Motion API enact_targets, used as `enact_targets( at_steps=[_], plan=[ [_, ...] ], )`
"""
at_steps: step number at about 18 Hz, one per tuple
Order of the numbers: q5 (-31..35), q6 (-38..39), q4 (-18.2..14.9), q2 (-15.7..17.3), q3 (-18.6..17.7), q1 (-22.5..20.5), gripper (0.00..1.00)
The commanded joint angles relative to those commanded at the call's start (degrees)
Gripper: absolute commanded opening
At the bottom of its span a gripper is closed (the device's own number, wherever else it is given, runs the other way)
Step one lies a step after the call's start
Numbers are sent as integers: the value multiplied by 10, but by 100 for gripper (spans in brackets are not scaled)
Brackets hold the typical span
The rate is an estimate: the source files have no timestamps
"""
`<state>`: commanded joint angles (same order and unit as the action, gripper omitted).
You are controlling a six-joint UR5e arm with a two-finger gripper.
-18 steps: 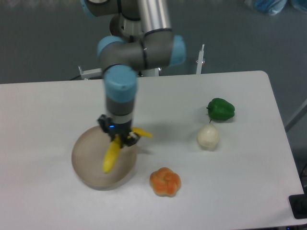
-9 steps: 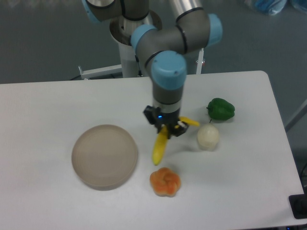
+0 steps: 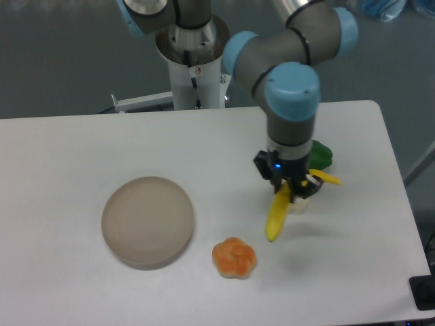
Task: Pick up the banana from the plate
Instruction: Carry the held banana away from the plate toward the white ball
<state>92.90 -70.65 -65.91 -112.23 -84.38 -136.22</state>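
a ur5e arm holds the banana (image 3: 278, 215) off the table (image 3: 68, 149), well to the right of the plate (image 3: 148, 221), which sits bare. the gripper (image 3: 291, 191) is clamped across the fruit a little above its middle, with the longer lower part hanging down and left toward the orange lobed fruit (image 3: 234, 257) and a short yellow end poking out to the right of the fingers. a soft shadow on the table right of the plate, beneath the hanging tip, suggests the fruit is clear of the surface. behind the gripper, farther right of the plate, a pale round item (image 3: 304, 203) and a green pepper (image 3: 319, 153) are mostly hidden by the wrist.

judging from its smooth, glossy look, the banana is likely a light, stiff plastic replica, and probably slippery. a pinch across the curved body near the middle balances it best; here the hold sits toward the upper end, so the long lower part could swing or twist in the jaws if the arm moves sharply. the pick itself appears done, the plate no longer carrying the fruit.
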Motion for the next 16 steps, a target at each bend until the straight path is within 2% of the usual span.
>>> enact_targets(
  at_steps=[4,12,16],
  plan=[
    [-1,-45,-5,-19,18,-24,6],
    [-2,-51,-26,-11,13,-31,6],
    [-28,-51,-33,-11,16,-33,6]
  ],
)
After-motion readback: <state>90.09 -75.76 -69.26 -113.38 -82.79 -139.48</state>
